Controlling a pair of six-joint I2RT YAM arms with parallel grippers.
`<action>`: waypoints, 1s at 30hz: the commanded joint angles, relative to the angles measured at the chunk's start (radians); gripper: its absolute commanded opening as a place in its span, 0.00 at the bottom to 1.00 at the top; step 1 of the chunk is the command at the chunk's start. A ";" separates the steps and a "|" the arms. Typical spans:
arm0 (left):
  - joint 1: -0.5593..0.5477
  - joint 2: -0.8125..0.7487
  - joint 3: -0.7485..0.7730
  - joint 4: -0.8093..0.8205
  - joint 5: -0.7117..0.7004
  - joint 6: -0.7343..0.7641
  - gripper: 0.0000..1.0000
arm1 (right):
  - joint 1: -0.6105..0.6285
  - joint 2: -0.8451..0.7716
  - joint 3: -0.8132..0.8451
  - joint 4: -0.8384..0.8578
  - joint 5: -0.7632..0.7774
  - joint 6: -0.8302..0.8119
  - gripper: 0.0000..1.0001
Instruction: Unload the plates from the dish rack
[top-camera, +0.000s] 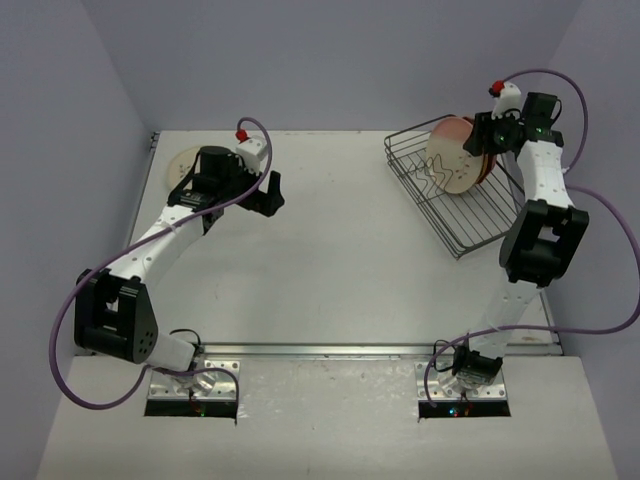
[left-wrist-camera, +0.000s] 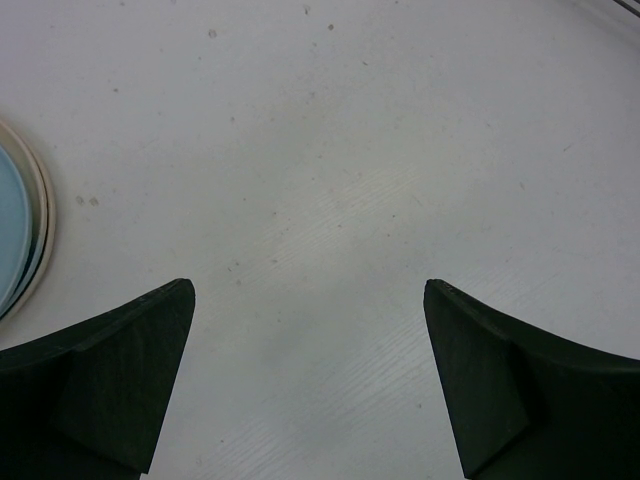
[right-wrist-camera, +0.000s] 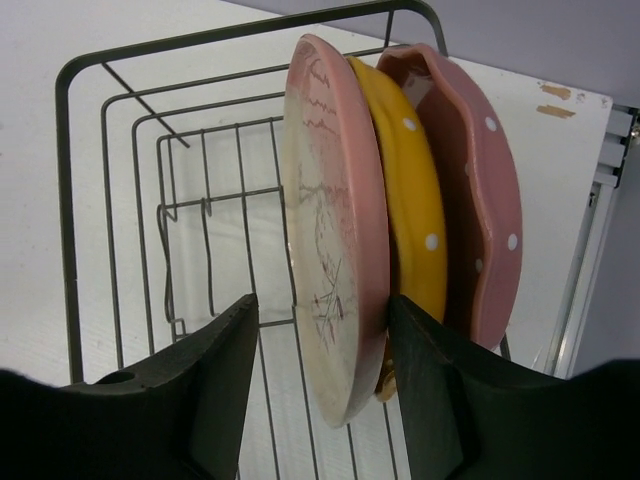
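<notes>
The dish rack (top-camera: 420, 200) is sitting at the far right corner of the white tabletop (top-camera: 340, 270), angled, with its right side running close to the tabletop's edge. Three plates are standing upright in its far end, packed face to face. The cream-and-pink plate (right-wrist-camera: 330, 230) is leading, the yellow-orange plate (right-wrist-camera: 415, 220) is pressing behind it, and the pink plate with white dots (right-wrist-camera: 480, 200) is leaning at the back. In front of the cream-and-pink plate the rack's wire dividers (right-wrist-camera: 205, 250) are standing bare.

The right gripper (right-wrist-camera: 322, 300) is reaching over the rack's rim (right-wrist-camera: 66, 200), its jaws straddling the cream-and-pink plate. One finger is wedging between that plate and the yellow-orange one. A clear gap is showing between the other finger and the plate's face, so the jaws are not pinching it yet.

A broad stretch of tabletop is lying between the two arms. The left gripper (left-wrist-camera: 308, 285) is hovering over it at far left with jaws spread wide and released. A cream plate with a light-blue segment (left-wrist-camera: 15, 240) is lying flat just beside it, partly under the left arm in the top view. Lilac walls are closing in the far, left and right sides.
</notes>
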 joint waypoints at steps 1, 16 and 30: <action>-0.005 0.005 0.049 0.026 0.001 -0.009 0.96 | 0.026 -0.049 -0.054 0.025 -0.111 0.040 0.53; -0.005 0.039 0.070 0.019 0.003 -0.026 0.97 | 0.045 0.019 -0.037 0.050 0.073 0.043 0.49; -0.004 0.061 0.111 -0.029 0.031 -0.019 1.00 | 0.074 0.048 -0.043 0.061 0.054 0.058 0.20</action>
